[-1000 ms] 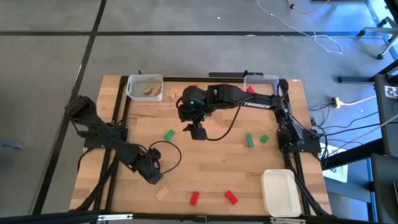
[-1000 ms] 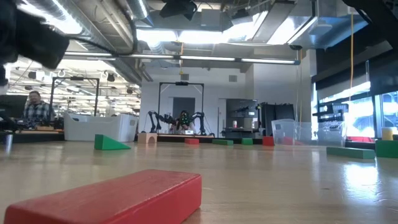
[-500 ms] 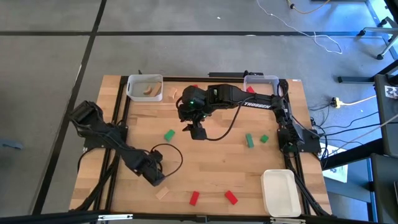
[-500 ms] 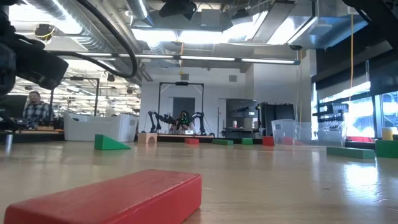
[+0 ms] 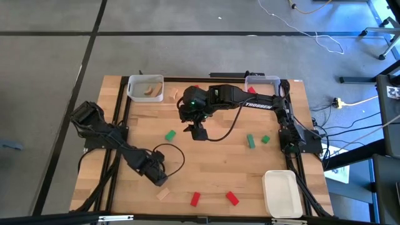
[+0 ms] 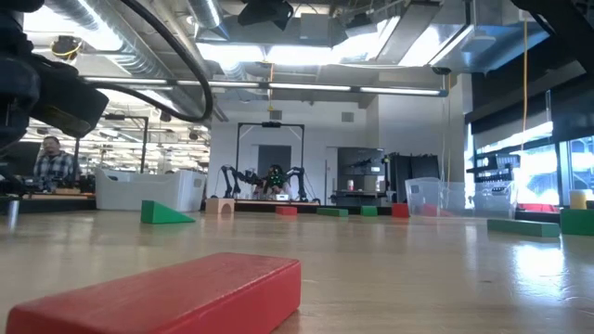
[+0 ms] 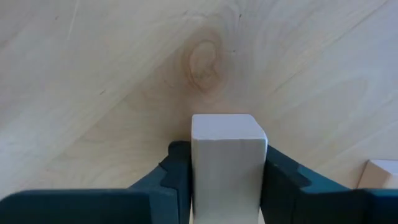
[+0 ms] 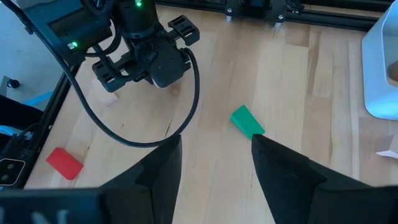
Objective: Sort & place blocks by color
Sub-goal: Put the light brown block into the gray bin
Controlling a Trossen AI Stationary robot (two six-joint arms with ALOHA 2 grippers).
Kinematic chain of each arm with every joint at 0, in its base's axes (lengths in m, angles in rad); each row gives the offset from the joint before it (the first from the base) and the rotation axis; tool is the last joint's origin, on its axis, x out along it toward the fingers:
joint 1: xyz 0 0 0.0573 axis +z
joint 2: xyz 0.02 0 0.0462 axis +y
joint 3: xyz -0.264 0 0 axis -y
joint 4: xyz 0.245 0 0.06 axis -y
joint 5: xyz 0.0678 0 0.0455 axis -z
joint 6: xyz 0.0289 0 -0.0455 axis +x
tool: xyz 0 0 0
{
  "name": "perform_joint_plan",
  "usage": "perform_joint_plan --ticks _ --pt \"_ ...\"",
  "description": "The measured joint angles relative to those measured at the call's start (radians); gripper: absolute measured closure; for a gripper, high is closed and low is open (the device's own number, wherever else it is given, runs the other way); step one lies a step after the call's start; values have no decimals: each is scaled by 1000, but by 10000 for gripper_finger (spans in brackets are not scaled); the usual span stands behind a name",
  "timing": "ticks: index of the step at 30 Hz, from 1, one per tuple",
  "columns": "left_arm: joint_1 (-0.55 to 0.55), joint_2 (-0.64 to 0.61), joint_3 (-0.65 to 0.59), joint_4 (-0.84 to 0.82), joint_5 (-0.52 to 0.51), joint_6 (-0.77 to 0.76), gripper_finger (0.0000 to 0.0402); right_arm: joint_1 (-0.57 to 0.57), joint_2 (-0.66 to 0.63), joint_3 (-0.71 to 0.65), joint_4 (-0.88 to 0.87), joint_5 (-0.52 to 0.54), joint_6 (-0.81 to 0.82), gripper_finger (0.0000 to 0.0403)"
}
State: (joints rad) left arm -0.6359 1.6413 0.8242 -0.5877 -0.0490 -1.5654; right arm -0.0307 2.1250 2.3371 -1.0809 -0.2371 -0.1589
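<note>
While the right gripper [image 5: 199,132] hangs with its jaws apart and empty above the middle of the table [image 5: 206,169], the left gripper [image 7: 227,180] is the one at work, low over the near-left part of the board with its two dark fingers [image 7: 175,180] pressed against the sides of an upright tan wood block [image 7: 227,163]. The left wrist view shows that block clamped between the pads, its square end facing outward over bare wood; I cannot tell whether it is lifted or resting on the board. A second tan block [image 5: 163,194] lies just beside the left gripper, and its corner shows at the edge of the left wrist view. Farther along the near edge lie two red blocks [image 5: 195,199], green ones sit near the middle [image 5: 170,135] and toward the right side [image 5: 251,142], and a white tray [image 5: 282,195] sits at the near right corner. The white bin [image 5: 145,88] at the far left corner already holds tan pieces, so it looks like the likely destination. My worry is the grip: the pads seem to hold only the block's rear portion, so a quick swing could let it pivot or slip out. A low carry could also clip the neighbouring tan block, and a release too close to the bin's rim could bounce the piece back onto the table.
</note>
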Motion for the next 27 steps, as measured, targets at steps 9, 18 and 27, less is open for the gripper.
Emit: perform_joint_plan --ticks 9,18,27 --pt "31 -138 -6 -95 -23 2 282 0 0 0 0 0 0 208" --pt "137 -382 -4 -317 -106 5 282 0 0 0 20 0 0 208" --pt "363 -538 -3 -450 -239 149 282 -1 0 0 37 13 4 208"
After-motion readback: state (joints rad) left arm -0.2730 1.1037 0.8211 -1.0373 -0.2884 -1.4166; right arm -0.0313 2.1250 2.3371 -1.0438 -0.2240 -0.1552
